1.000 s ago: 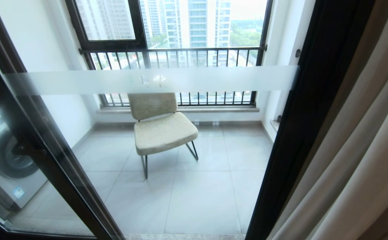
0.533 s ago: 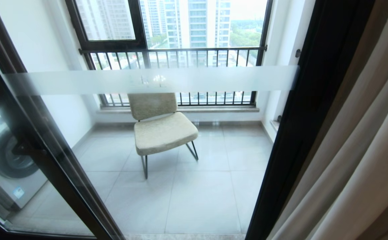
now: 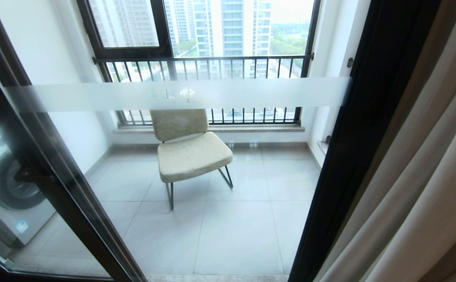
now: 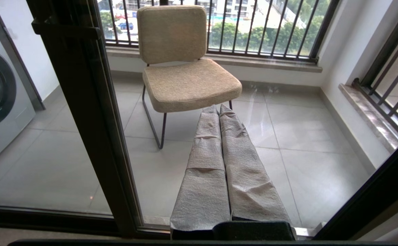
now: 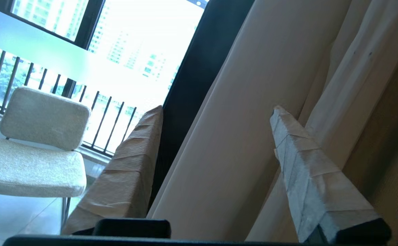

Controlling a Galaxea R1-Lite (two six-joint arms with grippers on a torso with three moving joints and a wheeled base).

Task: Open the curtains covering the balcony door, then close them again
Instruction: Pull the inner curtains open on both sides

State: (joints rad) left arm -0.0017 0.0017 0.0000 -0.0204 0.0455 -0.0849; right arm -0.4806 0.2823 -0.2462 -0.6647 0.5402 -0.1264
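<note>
Right hand [image 5: 216, 112] is spread wide, its two padded fingers [image 5: 301, 164] straddling the leading fold of the curtains [image 5: 239, 136] without pinching it. In the head view the drapes hang gathered at three o'clock, and the balcony door [image 3: 353, 156] stands uncovered across the middle. Left hand [image 4: 219, 109] is idle, its pads pressed together and pointing toward the chair [image 4: 188, 82].

Risk, as I judge it: if the fingers close on too shallow a fold, the thick cloth could slide out once pulled sideways; a bite too near the black frame might scrape it.

Beyond the glass lie pale glossy floor tiles [image 3: 231, 227], a barred window [image 3: 204, 66] at twelve o'clock and a washing machine [image 3: 8, 188] at nine.
</note>
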